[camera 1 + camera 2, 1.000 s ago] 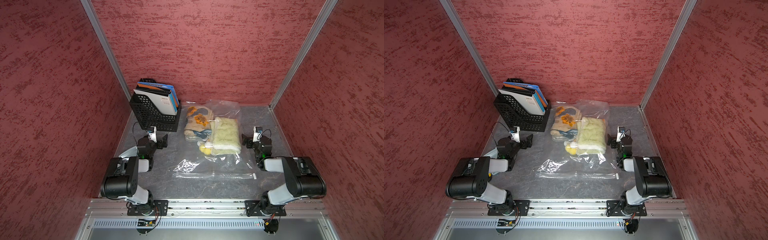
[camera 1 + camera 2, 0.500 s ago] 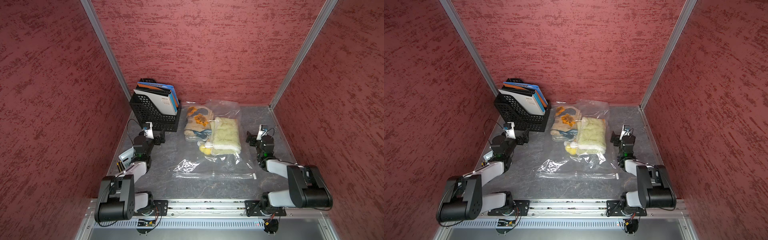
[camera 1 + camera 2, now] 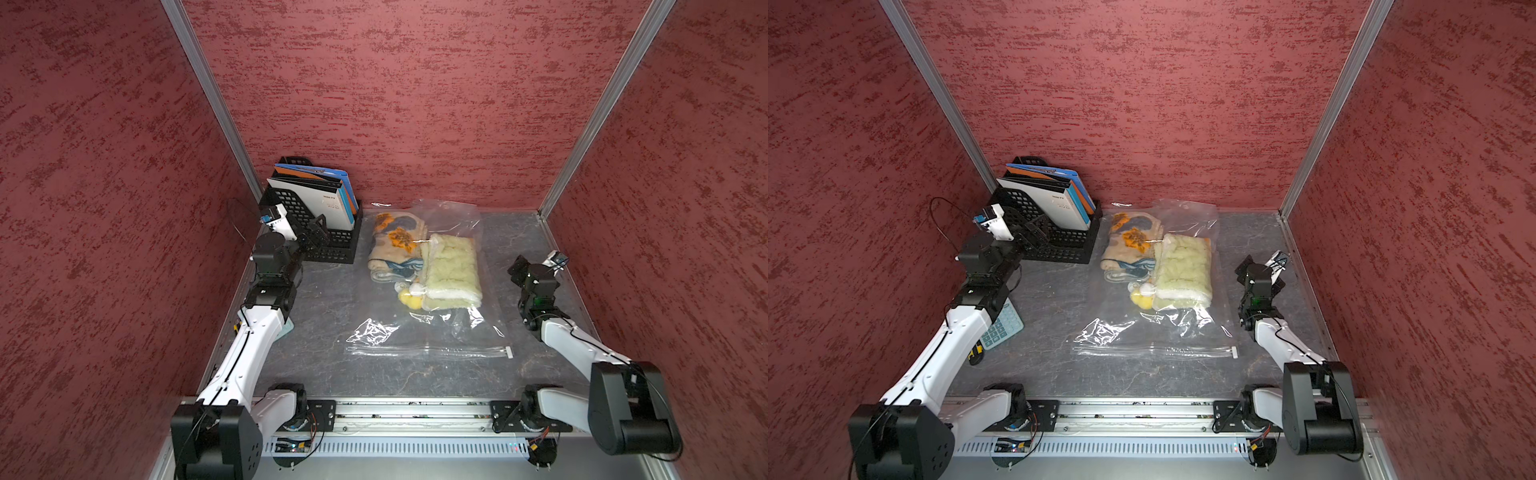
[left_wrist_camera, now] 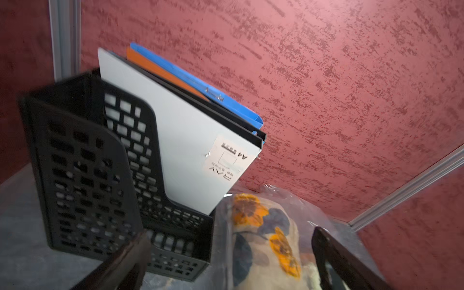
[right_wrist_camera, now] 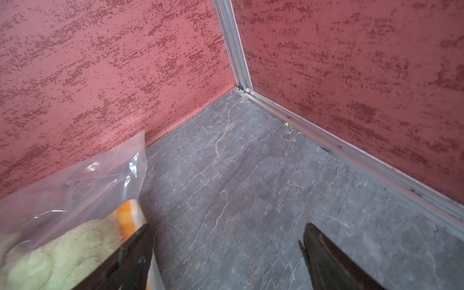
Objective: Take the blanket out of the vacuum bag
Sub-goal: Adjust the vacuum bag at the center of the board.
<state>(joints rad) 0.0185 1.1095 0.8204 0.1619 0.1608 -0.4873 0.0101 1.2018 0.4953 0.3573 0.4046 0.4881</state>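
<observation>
The clear vacuum bag (image 3: 415, 336) (image 3: 1142, 332) lies flat mid-table, its zip strip along the near edge with a white slider clip (image 3: 508, 352) at the right end. Inside, at the far end, sits the folded blanket (image 3: 453, 266) (image 3: 1185, 266): pale green fleece beside floral fabric (image 4: 261, 226), with yellow and white pompoms. My left gripper (image 3: 318, 232) (image 4: 231, 234) hovers open left of the bag, close to the file rack. My right gripper (image 3: 517, 268) (image 5: 227, 226) hovers open right of the bag, over bare table, with the bag's edge (image 5: 100, 180) beside one finger.
A black mesh file rack (image 3: 328, 245) (image 4: 82, 180) holding folders stands at the back left, against the bag. A teal calculator (image 3: 1000, 328) and a small yellow-black object (image 3: 974, 353) lie under my left arm. Red walls enclose three sides.
Both arms' elbows have swung outward and toward the near rail. The left gripper rose toward the file rack; the right gripper moved right and slightly up. The bag has not moved.
</observation>
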